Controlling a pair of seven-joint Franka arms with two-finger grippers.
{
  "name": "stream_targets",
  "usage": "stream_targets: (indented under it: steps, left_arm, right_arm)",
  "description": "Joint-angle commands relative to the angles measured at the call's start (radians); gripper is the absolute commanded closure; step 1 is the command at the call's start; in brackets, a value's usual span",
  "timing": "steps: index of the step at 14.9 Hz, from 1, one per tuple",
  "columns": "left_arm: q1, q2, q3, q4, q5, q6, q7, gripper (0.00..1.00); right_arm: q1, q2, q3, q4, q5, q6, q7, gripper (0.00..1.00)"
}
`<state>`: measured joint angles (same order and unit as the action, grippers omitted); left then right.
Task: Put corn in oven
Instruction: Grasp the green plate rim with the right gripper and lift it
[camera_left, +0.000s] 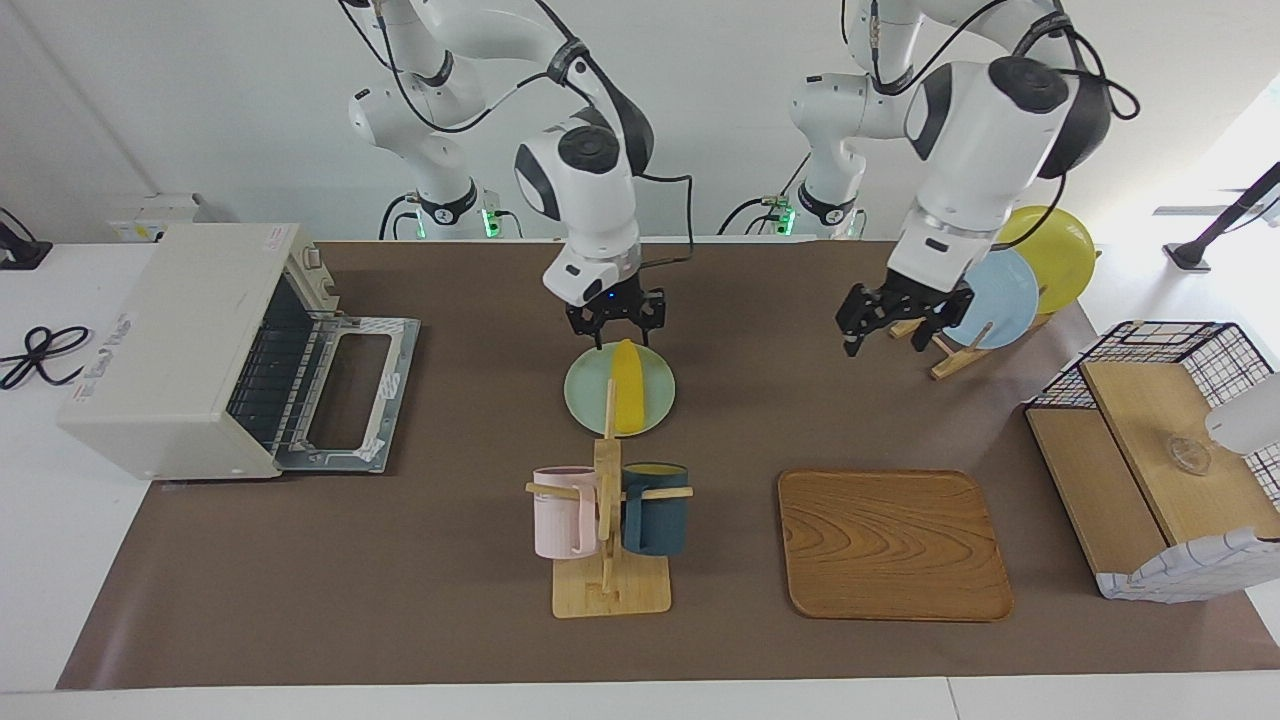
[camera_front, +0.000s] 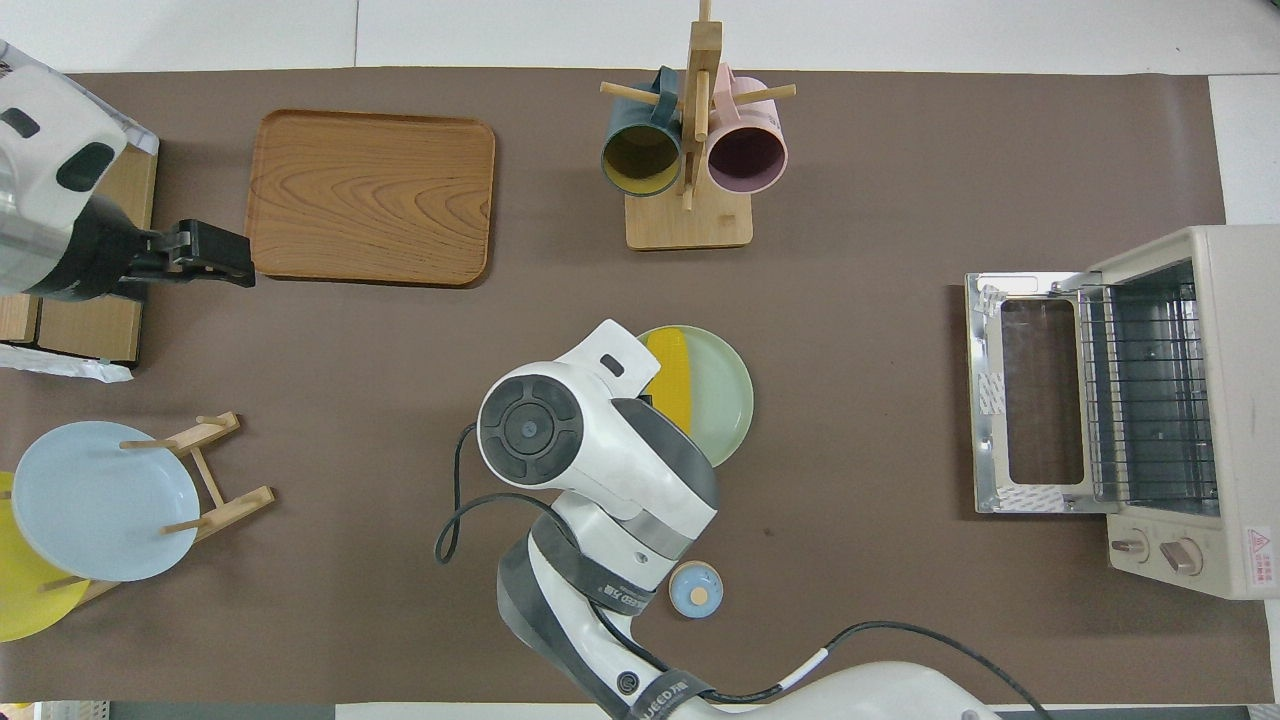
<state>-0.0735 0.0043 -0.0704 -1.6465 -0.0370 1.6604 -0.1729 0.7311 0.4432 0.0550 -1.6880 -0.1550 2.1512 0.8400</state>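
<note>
The yellow corn (camera_left: 628, 388) lies on a pale green plate (camera_left: 588, 395) in the middle of the table; it also shows in the overhead view (camera_front: 672, 382). My right gripper (camera_left: 613, 330) is open and hovers just over the end of the corn that is nearer to the robots, not touching it. In the overhead view the arm hides its fingers. The cream-white oven (camera_left: 165, 345) stands at the right arm's end of the table, its door (camera_left: 345, 395) folded down open and its wire rack (camera_front: 1145, 395) visible. My left gripper (camera_left: 885, 335) is open and empty, raised beside the plate rack.
A wooden mug stand (camera_left: 608, 560) with a pink and a dark teal mug is farther from the robots than the plate. A wooden tray (camera_left: 890, 545), a plate rack (camera_left: 950, 360) with blue and yellow plates, a wire-and-wood basket box (camera_left: 1150, 440) and a small blue knobbed lid (camera_front: 695, 588) are also there.
</note>
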Motion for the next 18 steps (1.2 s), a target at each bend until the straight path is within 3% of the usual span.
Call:
stream_targets:
  steps: [1, 2, 4, 11, 13, 18]
  left_arm:
    - [0.018, -0.050, -0.009, -0.010, 0.000, -0.120, 0.035, 0.00]
    - [0.023, -0.058, -0.009, -0.015, 0.000, -0.149, 0.035, 0.00]
    - [0.044, -0.079, -0.011, -0.044, 0.000, -0.171, 0.052, 0.00]
    - [0.031, -0.064, -0.011, -0.064, 0.000, -0.010, 0.062, 0.00]
    - [0.032, -0.063, -0.011, -0.064, 0.000, -0.013, 0.064, 0.00]
    - [0.029, -0.034, -0.011, -0.007, 0.002, -0.089, 0.061, 0.00]
  right_arm:
    - [-0.018, 0.025, -0.001, 0.005, -0.026, 0.018, 0.002, 0.52]
    - [-0.016, 0.019, -0.001, -0.024, -0.026, 0.039, 0.002, 0.58]
    - [-0.016, 0.014, -0.001, -0.044, -0.028, 0.044, 0.001, 0.60]
    - [-0.016, -0.009, -0.001, -0.137, -0.032, 0.111, 0.002, 0.67]
    - [-0.016, -0.009, -0.003, -0.130, -0.053, 0.087, 0.001, 0.97]
    - [-0.022, -0.008, -0.001, -0.021, -0.182, -0.123, -0.051, 1.00]
